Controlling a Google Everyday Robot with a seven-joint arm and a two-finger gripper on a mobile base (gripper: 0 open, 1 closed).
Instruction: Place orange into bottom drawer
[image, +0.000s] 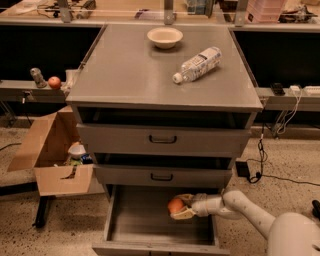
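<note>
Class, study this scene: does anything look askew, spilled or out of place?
The plastic bottle lies on its side on the cabinet top, nothing spilled. The gripper holds the orange over the open bottom drawer.

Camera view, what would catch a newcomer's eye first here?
The bright orange stands out, gripped by the claw at the open bottom drawer, toward its right side. Up on the grey cabinet top, a cream bowl sits near the back and a plastic bottle lies on its side to the bowl's right.
</note>
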